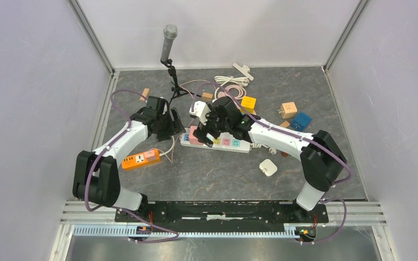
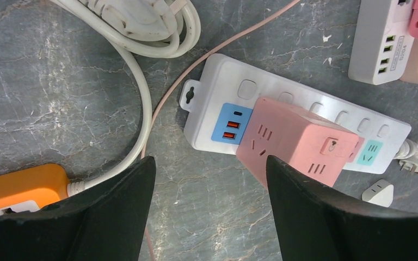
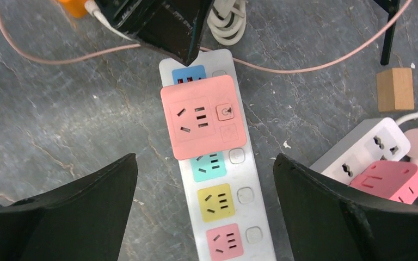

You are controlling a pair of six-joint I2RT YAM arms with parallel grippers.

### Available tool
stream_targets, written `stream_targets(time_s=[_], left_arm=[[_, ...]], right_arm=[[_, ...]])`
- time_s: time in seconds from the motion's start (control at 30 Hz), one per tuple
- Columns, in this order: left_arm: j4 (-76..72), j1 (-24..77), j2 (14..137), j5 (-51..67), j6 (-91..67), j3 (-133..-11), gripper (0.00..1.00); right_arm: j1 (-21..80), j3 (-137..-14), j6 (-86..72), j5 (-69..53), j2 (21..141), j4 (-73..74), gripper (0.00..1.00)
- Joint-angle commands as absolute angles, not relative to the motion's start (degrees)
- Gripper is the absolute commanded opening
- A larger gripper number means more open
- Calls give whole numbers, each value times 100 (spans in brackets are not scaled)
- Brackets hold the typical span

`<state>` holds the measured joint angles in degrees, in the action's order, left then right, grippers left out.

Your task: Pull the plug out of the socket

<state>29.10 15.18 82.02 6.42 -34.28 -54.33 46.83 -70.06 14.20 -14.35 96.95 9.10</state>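
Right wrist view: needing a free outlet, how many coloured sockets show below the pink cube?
3: teal socket against the pink cube, yellow socket next, pink socket lowest; more may lie offscreen.

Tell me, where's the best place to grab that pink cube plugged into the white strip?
Take the pink cube by the two flat side walls that face out across the strip, coming straight down from above. It stands proud of the strip, those walls are parallel and bare, and its pins most likely pull out upward.
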Motion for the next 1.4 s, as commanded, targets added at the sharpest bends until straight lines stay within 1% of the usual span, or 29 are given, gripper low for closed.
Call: stream_targets(time_s=[0.0,0.23,0.33,0.43,0.5,0.6,0.67,0.77,0.9,1.03,1.13,1.2,1.23,1.3,1.37], left_arm=[[2948,1491,8295,712,-3521,-5438,80],[2904,1485,8429,732,-3435,-5416,76],[2809,1486,8467,804,-3414,-5375,72],[2687,1494,8483,924,-3420,-5329,69],[2616,1486,8503,951,-3445,-5288,68],[2457,1491,8541,1001,-3518,-5185,68],[2312,1494,8547,1080,-3565,-5085,67],[2092,1494,8539,1202,-3662,-4923,66],[1823,1503,8536,1509,-3832,-4720,63],[1680,1519,8585,1663,-3903,-4548,60],[1679,1538,8613,1688,-3911,-4479,58],[1679,1560,8648,1712,-3911,-4456,57],[1676,1560,8676,1722,-3911,-4441,56],[1715,1573,8767,1735,-3920,-4436,54],[1786,1582,8875,1749,-3914,-4457,52]], right_arm=[[4720,-7355,2338,-1592,10042,969,98],[4720,-8008,2511,-1834,10779,1173,98],[4719,-8202,2635,-2011,10990,1215,93],[4720,-8369,2814,-2301,11193,1431,78],[4720,-8386,2847,-2429,11266,1537,63],[4724,-8266,2855,-2490,11216,1618,45],[4720,-8043,2856,-2557,11040,1562,37],[4720,-7647,2874,-2714,10705,1466,31],[4728,-7325,2808,-2995,10445,1428,31],[4737,-7270,2404,-3039,10437,1293,33],[4738,-7292,2091,-2784,10515,1130,39],[4742,-7524,1975,-2607,10695,1278,48],[4737,-7622,1946,-2578,10785,1353,50],[4737,-7769,1925,-2629,10941,1404,57],[4746,-7776,1992,-2680,10995,1332,61]])
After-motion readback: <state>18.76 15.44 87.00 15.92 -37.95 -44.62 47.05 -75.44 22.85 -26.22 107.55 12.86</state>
